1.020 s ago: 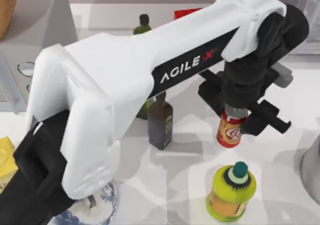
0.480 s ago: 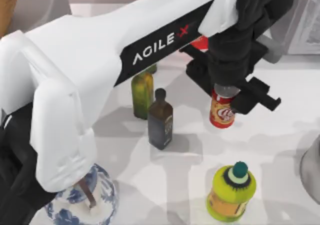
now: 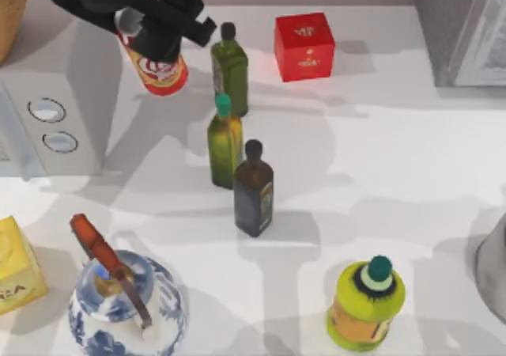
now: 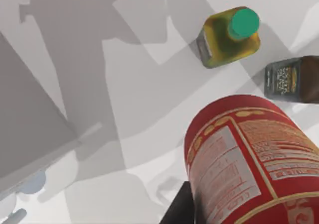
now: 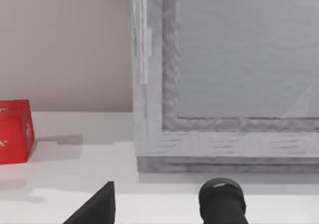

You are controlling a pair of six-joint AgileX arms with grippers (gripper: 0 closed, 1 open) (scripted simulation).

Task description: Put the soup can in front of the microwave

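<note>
The red soup can (image 3: 158,65) hangs tilted in my left gripper (image 3: 134,17), which is shut on its silver top at the back left of the table. It is held above the table, just right of the pale grey microwave (image 3: 71,95), whose two round dials (image 3: 46,109) show at the left edge. In the left wrist view the soup can (image 4: 249,159) is large and close, with the microwave (image 4: 30,129) beside it below. My right gripper (image 5: 159,211) is parked out of the top view, open, with nothing between its dark fingers.
Two green bottles (image 3: 230,63) (image 3: 224,138) and a dark bottle (image 3: 254,190) stand just right of the can. A red cube (image 3: 304,46), a grey box (image 3: 462,28), a yellow-green jar (image 3: 365,304), a blue-white pot (image 3: 122,312) and a yellow box (image 3: 16,265) stand around.
My left arm has swung from the middle right to the back left, carrying the soup can over the bottles toward the microwave. The bottles and jar stayed in place.
</note>
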